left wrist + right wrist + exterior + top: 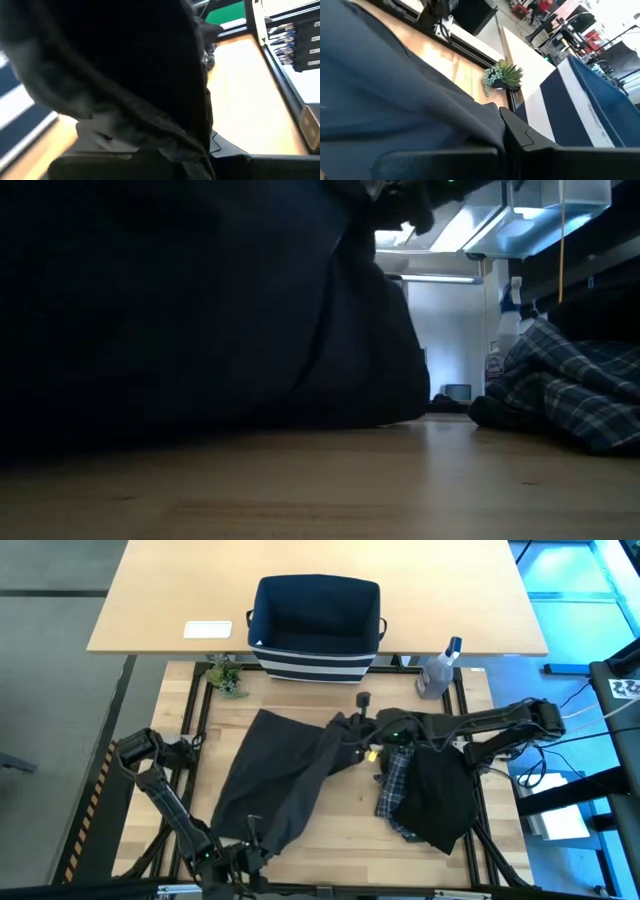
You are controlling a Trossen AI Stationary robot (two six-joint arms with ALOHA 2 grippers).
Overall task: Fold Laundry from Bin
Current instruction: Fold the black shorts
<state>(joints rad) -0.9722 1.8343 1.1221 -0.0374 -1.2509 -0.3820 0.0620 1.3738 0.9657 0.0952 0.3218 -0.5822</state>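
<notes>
A dark garment (285, 775) stretches aslant across the table's middle, between my two grippers. In the low view it hangs as a broad dark mass (200, 310), its lower edge on the wood. My right gripper (360, 730) is shut on its far right end. My left gripper (252, 838) is shut on its near end by the table's front edge. A blue-and-white plaid shirt (393, 785) and a black garment (440, 795) lie heaped at the right. The navy striped bin (315, 625) stands beyond the table's far edge. My left gripper has the dark garment's near end (262, 830). Cloth drapes over the wrist view (125, 75) and runs between the shut fingers. My right gripper has the garment's far right end (350, 728), coming level from the table's right. That end is lifted, and cloth (410, 100) runs from the fingers down toward the table.
A clear spray bottle (438, 670) stands at the far right. A small green plant (227, 675) sits at the far left corner. A white card (208, 629) lies on the desk left of the bin. Bare wood shows at the table's left and near middle.
</notes>
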